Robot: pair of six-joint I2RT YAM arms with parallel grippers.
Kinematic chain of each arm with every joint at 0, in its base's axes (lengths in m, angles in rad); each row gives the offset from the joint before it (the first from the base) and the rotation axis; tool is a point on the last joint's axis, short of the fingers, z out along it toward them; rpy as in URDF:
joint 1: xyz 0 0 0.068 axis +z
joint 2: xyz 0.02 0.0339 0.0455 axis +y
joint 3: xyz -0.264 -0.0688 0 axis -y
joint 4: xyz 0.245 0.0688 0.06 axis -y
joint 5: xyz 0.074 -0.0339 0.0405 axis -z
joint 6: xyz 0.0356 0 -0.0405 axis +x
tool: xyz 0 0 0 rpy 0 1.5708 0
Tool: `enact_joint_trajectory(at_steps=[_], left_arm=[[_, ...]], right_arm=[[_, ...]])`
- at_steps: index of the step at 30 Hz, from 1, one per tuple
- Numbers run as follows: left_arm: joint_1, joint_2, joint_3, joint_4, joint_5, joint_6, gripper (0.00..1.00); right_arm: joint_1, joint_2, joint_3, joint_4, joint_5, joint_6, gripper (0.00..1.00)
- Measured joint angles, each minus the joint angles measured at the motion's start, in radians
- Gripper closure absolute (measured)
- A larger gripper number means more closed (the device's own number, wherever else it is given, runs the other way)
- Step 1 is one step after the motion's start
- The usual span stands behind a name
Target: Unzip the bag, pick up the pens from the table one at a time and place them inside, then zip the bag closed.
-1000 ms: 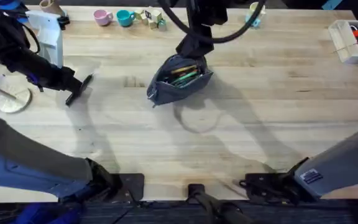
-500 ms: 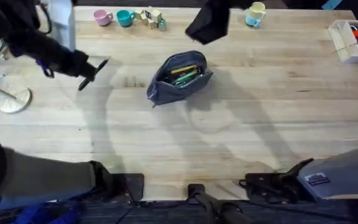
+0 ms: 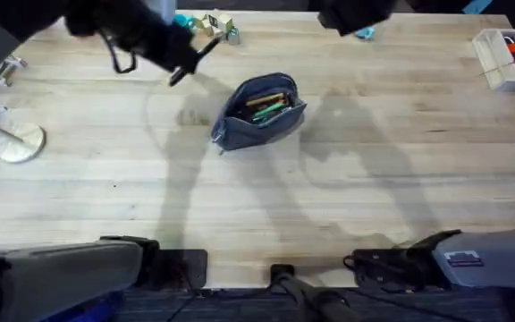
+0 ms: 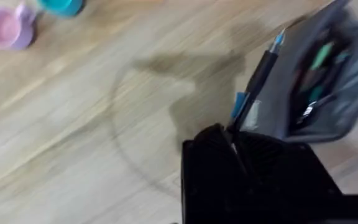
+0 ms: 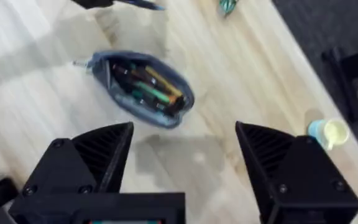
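Two arms up over the table [image 3: 401,179] on my feed right now. Biggest task item is the bag [image 3: 257,112], unzipped and gaping, with pens [image 3: 265,105] already inside, sitting just beyond and to one side of my left gripper's [image 3: 189,61] tip. That left gripper is clamped on a dark pen [image 4: 258,78] with a blue end, which sticks out past the fingers toward the bag's open mouth. My right gripper [image 5: 185,155] has its fingers spread wide with nothing between them, hanging high above the bag, which lies ahead of it on the wood.
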Motion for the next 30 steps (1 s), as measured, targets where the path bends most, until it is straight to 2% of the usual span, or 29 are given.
enact_joint_trajectory(at_steps=[7,11,16,21,25,30], left_arm=[[-0.152,-0.003,0.012,0.008,0.009,-0.121,0.958],[-0.225,-0.003,0.012,0.029,0.011,-0.186,0.958],[-0.298,-0.003,0.012,0.064,0.014,-0.228,0.958],[-0.334,-0.003,0.012,0.119,0.015,-0.246,0.958],[-0.337,0.008,0.012,0.143,0.016,-0.267,0.958],[-0.34,0.089,0.012,0.144,0.017,-0.29,0.958]], right_arm=[[-0.051,-0.014,0.0,-0.11,-0.023,-0.004,0.005],[-0.112,-0.014,0.0,-0.126,-0.085,-0.02,0.008],[-0.192,-0.014,0.0,-0.128,-0.154,-0.043,0.006],[-0.204,-0.014,0.0,-0.128,-0.194,-0.066,0.006],[-0.204,-0.014,0.0,-0.129,-0.208,-0.077,0.006],[-0.204,-0.014,0.0,-0.128,-0.211,-0.09,0.006]])
